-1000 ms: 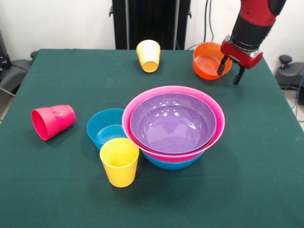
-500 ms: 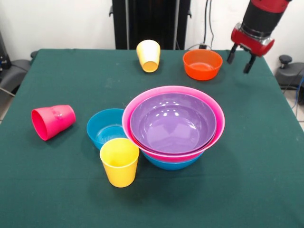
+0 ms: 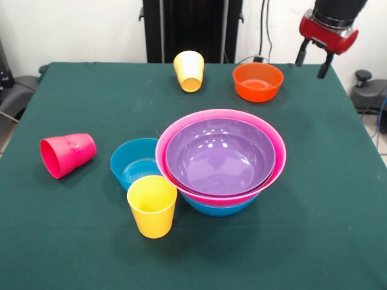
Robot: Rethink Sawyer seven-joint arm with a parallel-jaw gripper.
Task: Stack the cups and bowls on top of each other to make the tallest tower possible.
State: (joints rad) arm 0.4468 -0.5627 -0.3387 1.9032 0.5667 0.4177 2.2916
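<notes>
So the pincer point(image 3: 313, 60) is hanging up in the air with its two fingers spread apart and nothing between them. The orange bowl point(image 3: 258, 81) sits upright on the desk point(image 3: 72, 241), below the pincer and off to its side toward the middle of the desk, near but not touching. That's the closest loose piece, so my guess is the next move hinges on dropping down and sideways onto its rim. It's round, so there's no long axis to line up with, any rim spot should work.

Everything else is farther out from the pincer: a yellow cup on its side point(image 3: 189, 70) beyond the orange bowl, then the tower point(image 3: 221, 160) well apart toward the camera, which right now is a purple bowl point(image 3: 219, 156) nested in a pink bowl point(image 3: 181, 130) sitting on a blue bowl point(image 3: 219, 209). A smaller blue bowl point(image 3: 134, 163) and an upright yellow cup point(image 3: 152, 205) sit just beside the tower, and the red-pink cup point(image 3: 67, 154) lies tipped over, farthest of all.

No brands, labels or writing I can read on anything.
</notes>
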